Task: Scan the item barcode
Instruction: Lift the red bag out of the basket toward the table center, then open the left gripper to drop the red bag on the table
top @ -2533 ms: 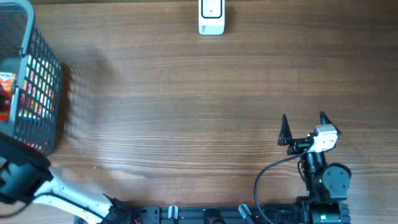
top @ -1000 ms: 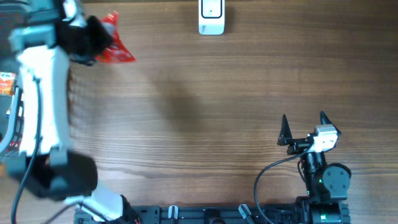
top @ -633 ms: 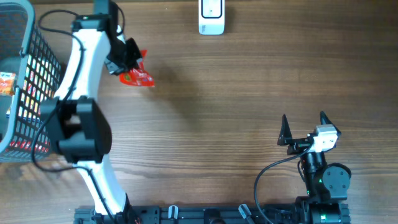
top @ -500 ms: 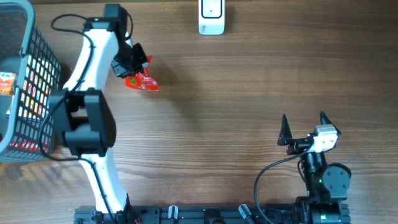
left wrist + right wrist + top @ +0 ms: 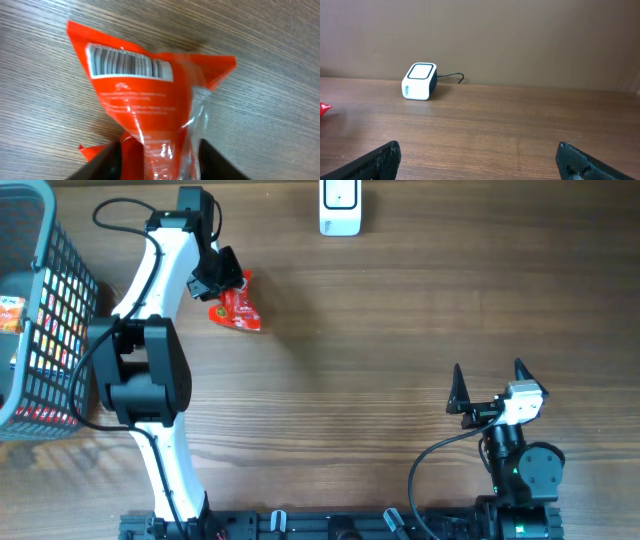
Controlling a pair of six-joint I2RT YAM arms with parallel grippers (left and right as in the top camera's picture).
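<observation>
Overhead: the left gripper is setting a red snack packet down on the wooden table, having just lifted it out of the black wire basket at the left edge. Half a second ago the packet was hanging pinched in the air. Now it is lying on the boards, well short of the white scanner at the far edge. The right gripper is waiting near its base, unmoved

Left wrist: the jaws are standing partly apart, easing out of a tight pinch, with the packet's crumpled lower end lying between the dark fingers. Whether they are still pressing it cannot be told. The glossy orange-red film is catching light along its creases, and its top seam is flaring into two pointed corners. A white barcode is facing up near that seam, so the item is looking ready to scan but not yet presented to the reader

Right wrist: the jaws are gaping fully and holding nothing, while the rounded, boxy scanner is sitting ahead on matt wood grain, its cable trailing behind
</observation>
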